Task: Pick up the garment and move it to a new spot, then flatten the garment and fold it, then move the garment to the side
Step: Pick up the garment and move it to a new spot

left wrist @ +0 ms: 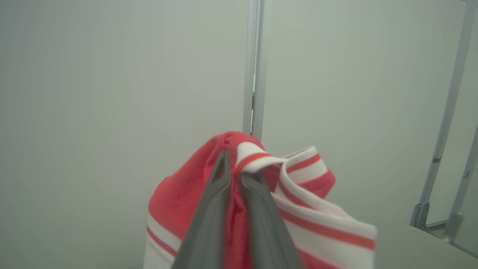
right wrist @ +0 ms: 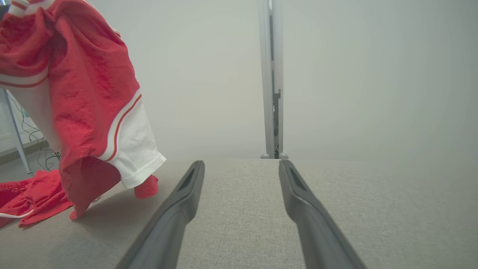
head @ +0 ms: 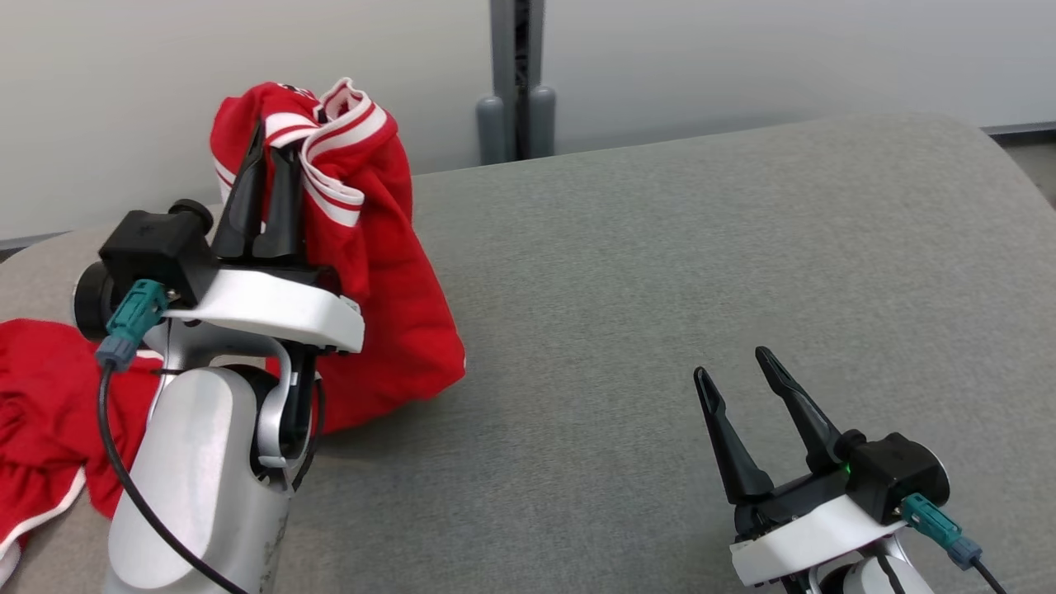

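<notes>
Left gripper: fingers pinch the striped band of the garment, raised so the cloth hangs below the fingers, lower edge touching the desk. Reads as the carry to the new spot. More red cloth lies beneath the wrist; can't tell if it's the same piece. Right gripper: fingers spread, empty, well apart from the cloth, likely waiting to flatten.
</notes>
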{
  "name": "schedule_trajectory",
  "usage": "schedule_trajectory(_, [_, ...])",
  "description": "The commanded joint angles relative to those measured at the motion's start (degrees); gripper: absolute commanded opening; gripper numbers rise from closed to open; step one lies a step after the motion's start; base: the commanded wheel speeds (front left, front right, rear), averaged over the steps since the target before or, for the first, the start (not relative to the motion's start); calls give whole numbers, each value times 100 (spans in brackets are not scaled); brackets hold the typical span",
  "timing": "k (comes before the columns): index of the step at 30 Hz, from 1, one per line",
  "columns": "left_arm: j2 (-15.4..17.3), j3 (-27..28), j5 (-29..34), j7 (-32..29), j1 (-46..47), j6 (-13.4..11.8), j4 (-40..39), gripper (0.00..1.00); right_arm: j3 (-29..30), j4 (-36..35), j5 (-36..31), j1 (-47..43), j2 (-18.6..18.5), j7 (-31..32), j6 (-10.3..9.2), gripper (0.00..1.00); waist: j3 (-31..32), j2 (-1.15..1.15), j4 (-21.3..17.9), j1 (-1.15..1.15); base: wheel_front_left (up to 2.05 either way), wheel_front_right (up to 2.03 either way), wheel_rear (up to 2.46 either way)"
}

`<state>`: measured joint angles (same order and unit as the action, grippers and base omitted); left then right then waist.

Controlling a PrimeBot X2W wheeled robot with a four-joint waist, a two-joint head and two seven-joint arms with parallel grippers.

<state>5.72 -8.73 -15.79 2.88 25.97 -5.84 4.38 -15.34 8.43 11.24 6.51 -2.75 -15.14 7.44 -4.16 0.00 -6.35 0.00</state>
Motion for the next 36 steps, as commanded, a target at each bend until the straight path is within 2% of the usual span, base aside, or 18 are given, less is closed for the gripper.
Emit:
schedule_trajectory(1, [-1, -24, 13, -30, -38, 5, -29, 0, 17, -13, 60, 30, -30, -10, 9, 100, -7, 0, -358, 0, 0, 0, 0])
schedule_trajectory(9, [-163, -579, -11, 10, 480, 158, 162, 0, 58, -73, 112, 129, -25, -10, 9, 100, -288, 0, -1113, 0, 0, 0, 0])
schedule_trajectory(17, [-241, -1075, -55, 122, 992, 167, 745, 0, 6, -140, 200, 236, -25, -10, 9, 100, -494, 0, -1472, 0, 0, 0, 0])
schedule_trajectory(25, [-264, -1516, -4, 252, 1302, 30, 1826, 0, 32, -204, 296, 344, -26, -10, 9, 100, -833, 0, -1609, 0, 0, 0, 0])
schedule_trajectory(36, [-273, -2104, -359, 437, 1534, 101, 3234, 0, -55, -257, 380, 539, -27, -10, 9, 100, -1269, 0, -1568, 0, 0, 0, 0])
